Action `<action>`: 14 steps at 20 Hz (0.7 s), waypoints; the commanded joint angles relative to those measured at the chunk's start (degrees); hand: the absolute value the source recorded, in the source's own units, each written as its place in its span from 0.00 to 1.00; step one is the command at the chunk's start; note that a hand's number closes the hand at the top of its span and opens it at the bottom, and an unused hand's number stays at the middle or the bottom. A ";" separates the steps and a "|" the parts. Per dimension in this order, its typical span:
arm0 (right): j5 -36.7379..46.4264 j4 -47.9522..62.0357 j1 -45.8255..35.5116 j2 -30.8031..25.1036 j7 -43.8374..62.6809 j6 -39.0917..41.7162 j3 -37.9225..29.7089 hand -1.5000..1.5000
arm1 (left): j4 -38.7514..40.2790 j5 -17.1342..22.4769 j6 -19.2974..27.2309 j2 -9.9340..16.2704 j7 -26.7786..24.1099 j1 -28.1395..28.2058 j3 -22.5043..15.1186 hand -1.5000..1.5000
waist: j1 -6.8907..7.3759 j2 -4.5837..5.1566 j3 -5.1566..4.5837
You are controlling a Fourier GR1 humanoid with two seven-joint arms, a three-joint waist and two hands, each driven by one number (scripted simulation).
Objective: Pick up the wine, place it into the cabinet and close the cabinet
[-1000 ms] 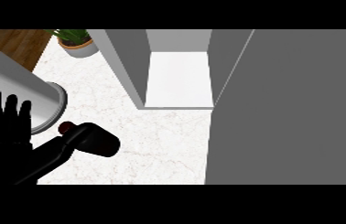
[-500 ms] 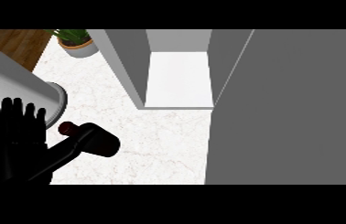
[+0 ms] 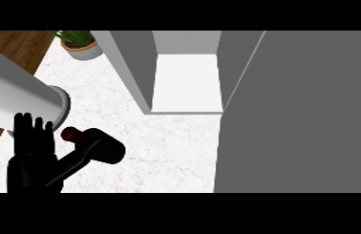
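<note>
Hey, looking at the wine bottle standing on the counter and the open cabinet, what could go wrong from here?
1. The dark wine bottle with a red cap stands upright on the white marble counter, so it might tip over when touched.
2. The black left hand is open, not gripping it.
3. The grey cabinet door stands wide open beside the white cabinet shelf, possibly obstructing placement.

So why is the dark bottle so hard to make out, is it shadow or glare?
Head view: no glare and hardly any shadow on the white marbled counter; light is flat. The dark wine bottle with a red cap merges with the black left hand beside it. The open grey cabinet's white shelf is the brightest area.
</note>
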 commanded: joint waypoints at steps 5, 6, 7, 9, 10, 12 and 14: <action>-3.85 -9.15 -2.23 -0.19 7.86 -2.01 -0.48 0.00 | 8.39 7.38 -4.08 -0.20 -9.82 0.66 2.28 0.00 | 0.02 -0.01 -0.03; -4.07 -9.01 -0.16 0.10 6.32 -1.14 -0.54 0.00 | 8.90 7.79 -4.88 -0.20 -9.00 0.23 3.25 0.00 | -0.03 0.00 0.00; -4.54 -9.66 3.13 0.45 3.75 0.07 -1.04 0.00 | 8.33 6.20 -2.48 -0.20 -9.68 1.29 0.04 0.00 | -0.16 -0.02 0.03; -3.62 -8.52 -3.18 -0.54 8.32 -1.91 -1.58 0.00 | 9.05 8.97 -4.99 -0.20 -13.53 4.18 -0.90 0.00 | 0.18 -0.02 -0.02; -6.25 -6.28 0.15 -0.27 3.86 0.45 -3.87 0.00 | 8.18 8.30 -6.76 -0.20 -11.78 3.82 0.54 0.00 | 0.11 0.02 0.04; -2.68 -7.82 0.65 0.67 3.68 -0.08 -1.19 0.00 | 12.80 10.09 -7.59 -0.20 -14.12 1.03 2.30 0.00 | -0.01 0.02 0.02; -6.14 -5.41 0.41 -0.16 1.90 1.78 -3.14 0.00 | 21.58 13.22 -7.92 -0.18 -20.37 -2.51 3.48 0.00 | -0.27 0.10 0.01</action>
